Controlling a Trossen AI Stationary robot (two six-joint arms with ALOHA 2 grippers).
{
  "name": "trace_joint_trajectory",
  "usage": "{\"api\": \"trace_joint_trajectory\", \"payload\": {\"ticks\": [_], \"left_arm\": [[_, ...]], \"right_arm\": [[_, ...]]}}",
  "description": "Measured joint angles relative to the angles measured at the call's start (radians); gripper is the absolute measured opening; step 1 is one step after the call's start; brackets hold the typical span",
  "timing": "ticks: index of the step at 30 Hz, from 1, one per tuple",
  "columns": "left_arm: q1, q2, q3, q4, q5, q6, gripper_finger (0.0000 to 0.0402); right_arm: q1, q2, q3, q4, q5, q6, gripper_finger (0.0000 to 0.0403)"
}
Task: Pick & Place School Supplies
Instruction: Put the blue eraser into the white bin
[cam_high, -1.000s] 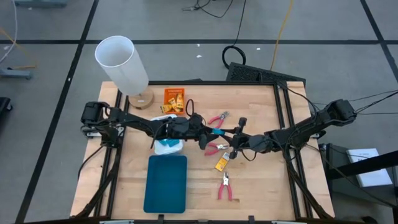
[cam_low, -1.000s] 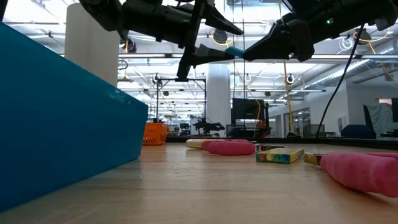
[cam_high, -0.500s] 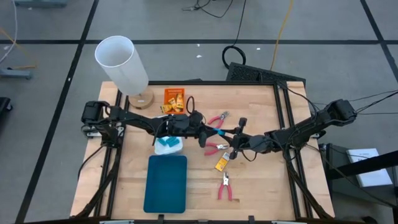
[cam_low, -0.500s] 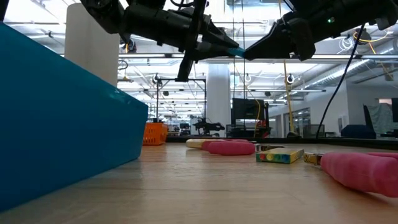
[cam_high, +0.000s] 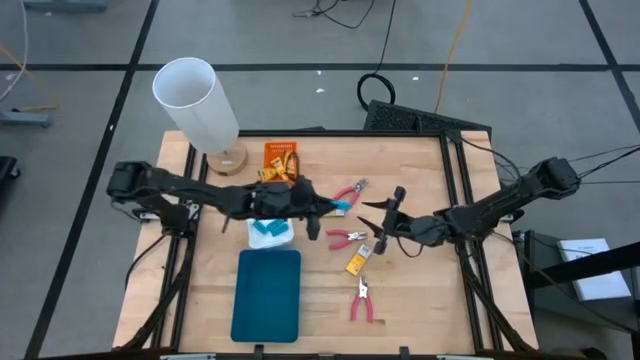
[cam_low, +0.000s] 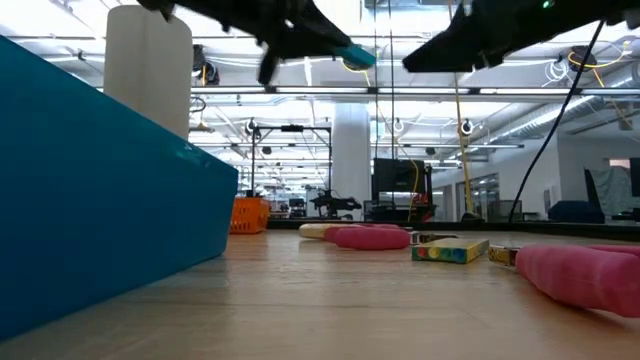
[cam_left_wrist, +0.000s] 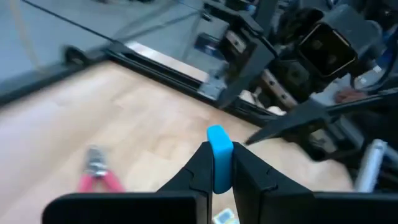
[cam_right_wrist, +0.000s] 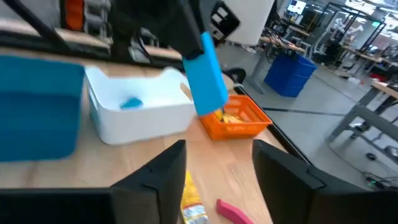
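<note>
Gripping a light-blue eraser-like block (cam_left_wrist: 218, 149) between its closed fingers, the left gripper (cam_high: 335, 206) is being held above the wooden table (cam_high: 420, 300), just right of the white tray (cam_high: 270, 237). That block is being shown raised off the tabletop, clear of all trays. The right gripper (cam_high: 385, 222) is being held further right of the white tray, its fingers spread apart and holding nothing, its tips near the block but apart from it.

One light-blue piece (cam_right_wrist: 131, 102) is being seen lying inside the white tray. Yellow packets (cam_right_wrist: 231, 114) are being seen in the orange tray (cam_high: 280, 156), behind the white tray. A teal tray (cam_high: 267, 295) is lying in front of the white tray. Three red-handled pliers-like tools (cam_high: 349, 190) (cam_high: 348, 238) (cam_high: 362, 301) and a yellow-orange packet (cam_high: 355, 262) are being seen loose on the wood to the right of the white tray. A tall white cylinder (cam_high: 195, 100) is standing at the back, left of the orange tray.
</note>
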Motion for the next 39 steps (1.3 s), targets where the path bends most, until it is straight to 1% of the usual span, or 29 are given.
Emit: {"api": "trace_joint_trajectory", "payload": {"ticks": [4, 6, 8, 10, 12, 15, 18, 19, 21, 27, 35, 37, 39], "left_arm": [[-0.088, -0.117, 0.000, -0.194, -0.174, 0.026, 0.0031], [-0.148, -0.155, 0.000, -0.302, -0.280, 0.007, 0.0031], [-0.217, -0.188, 0.000, -0.428, -0.397, -0.045, 0.0031], [-0.280, -0.211, 0.000, -0.542, -0.513, -0.142, 0.0031], [-0.343, -0.229, 0.000, -0.699, -0.605, -0.275, 0.0031], [-0.412, -0.241, 0.000, -0.921, -0.688, -0.536, 0.0031], [-0.446, -0.234, -0.003, -1.118, -0.695, -0.782, 0.0031], [-0.450, -0.229, -0.009, -1.152, -0.696, -0.846, 0.0031], [-0.451, -0.222, -0.032, -1.179, -0.685, -0.925, 0.0031], [-0.429, -0.218, -0.120, -1.165, -0.536, -1.020, 0.0033], [-0.386, -0.217, -0.202, -1.161, -0.437, -1.083, 0.0037], [-0.370, -0.217, -0.204, -1.144, -0.416, -1.090, 0.0049], [-0.355, -0.217, -0.204, -1.113, -0.405, -1.061, 0.0073]], "right_arm": [[0.020, -0.085, 0.000, -0.086, -0.002, 0.064, 0.0197], [0.027, -0.122, 0.000, -0.121, -0.002, 0.092, 0.0199], [0.028, -0.144, 0.000, -0.155, -0.005, 0.118, 0.0200], [0.028, -0.151, 0.000, -0.174, -0.005, 0.140, 0.0198], [0.027, -0.149, 0.000, -0.187, -0.004, 0.148, 0.0196], [0.026, -0.132, 0.000, -0.187, -0.005, 0.148, 0.0194], [0.019, -0.117, 0.000, -0.177, -0.005, 0.148, 0.0194], [0.017, -0.114, 0.000, -0.175, -0.005, 0.148, 0.0194], [0.012, -0.112, 0.000, -0.175, -0.005, 0.148, 0.0193], [0.012, -0.110, 0.000, -0.174, -0.008, 0.167, 0.0193], [0.012, -0.110, 0.000, -0.174, -0.009, 0.167, 0.0190], [0.012, -0.110, 0.000, -0.175, -0.024, 0.168, 0.0190], [0.012, -0.110, 0.000, -0.180, -0.083, 0.175, 0.0192]]}}
